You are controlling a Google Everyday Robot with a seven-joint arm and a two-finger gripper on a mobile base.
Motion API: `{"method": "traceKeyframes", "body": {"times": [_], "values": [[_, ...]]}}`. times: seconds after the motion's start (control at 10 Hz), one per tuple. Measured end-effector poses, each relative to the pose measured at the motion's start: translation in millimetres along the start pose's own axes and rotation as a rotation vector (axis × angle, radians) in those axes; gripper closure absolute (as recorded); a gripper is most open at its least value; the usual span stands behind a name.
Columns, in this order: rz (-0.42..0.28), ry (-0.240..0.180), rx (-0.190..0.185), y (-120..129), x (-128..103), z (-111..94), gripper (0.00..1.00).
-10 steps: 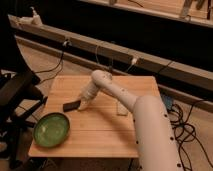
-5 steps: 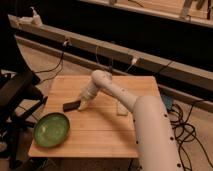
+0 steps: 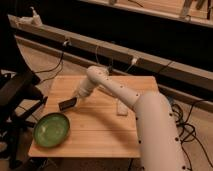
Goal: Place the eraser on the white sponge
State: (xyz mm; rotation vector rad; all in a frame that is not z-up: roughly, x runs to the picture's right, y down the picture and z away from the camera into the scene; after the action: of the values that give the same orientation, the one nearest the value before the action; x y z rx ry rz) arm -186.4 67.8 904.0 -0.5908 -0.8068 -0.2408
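One bench (image 3: 100,135) carries one eraser (image 3: 67,104), one green bowl (image 3: 51,129) and one white item (image 3: 121,108). The pincer (image 3: 77,98) touches the eraser's right end; whether it grips, I cannot tell.

The gripper (image 3: 77,98), low over the worktop's (image 3: 100,133) left half, covers the eraser's (image 3: 67,104) right end, while the arm (image 3: 150,120) hides the worktop's near right corner and runs off the bottom edge.

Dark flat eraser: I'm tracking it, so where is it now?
Camera view: the flat dark rectangular eraser is left of centre over the wooden table, at the gripper, beyond the green bowl.
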Motion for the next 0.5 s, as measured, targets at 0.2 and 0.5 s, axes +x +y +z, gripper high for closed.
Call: {"method": "traceKeyframes", "body": {"times": [0.2, 0.5], "values": [[-0.022, 0.005, 0.008, -4, -3, -5, 1.0], [0.008, -0.006, 0.032, -10, 12, -14, 1.0]]}}
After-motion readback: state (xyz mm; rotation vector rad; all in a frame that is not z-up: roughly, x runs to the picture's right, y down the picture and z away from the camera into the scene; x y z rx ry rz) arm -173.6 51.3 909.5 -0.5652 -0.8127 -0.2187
